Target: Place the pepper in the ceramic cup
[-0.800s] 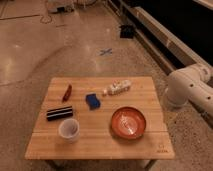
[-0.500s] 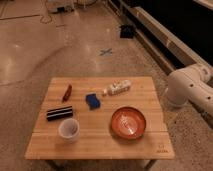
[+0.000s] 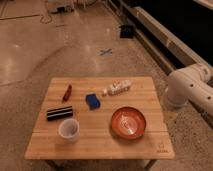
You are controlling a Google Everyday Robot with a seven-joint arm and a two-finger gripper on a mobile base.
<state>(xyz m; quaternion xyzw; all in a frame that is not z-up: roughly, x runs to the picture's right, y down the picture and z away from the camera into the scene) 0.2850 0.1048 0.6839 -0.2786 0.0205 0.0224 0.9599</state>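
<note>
The gripper is out of view, somewhere beyond the white arm (image 3: pixel 187 90) at the right edge, so whether it is open or closed cannot be told. The pepper (image 3: pixel 66 92) lies alone at the table's (image 3: pixel 150 145) far left; it looks light, stiff and perhaps slick, best pinched across its thicker middle. A black bar (image 3: pixel 59 113) lies between it and the ceramic cup (image 3: pixel 68 129) at near left, while the blue block (image 3: pixel 92 100) and orange bowl (image 3: pixel 128 122) sit further right.
</note>
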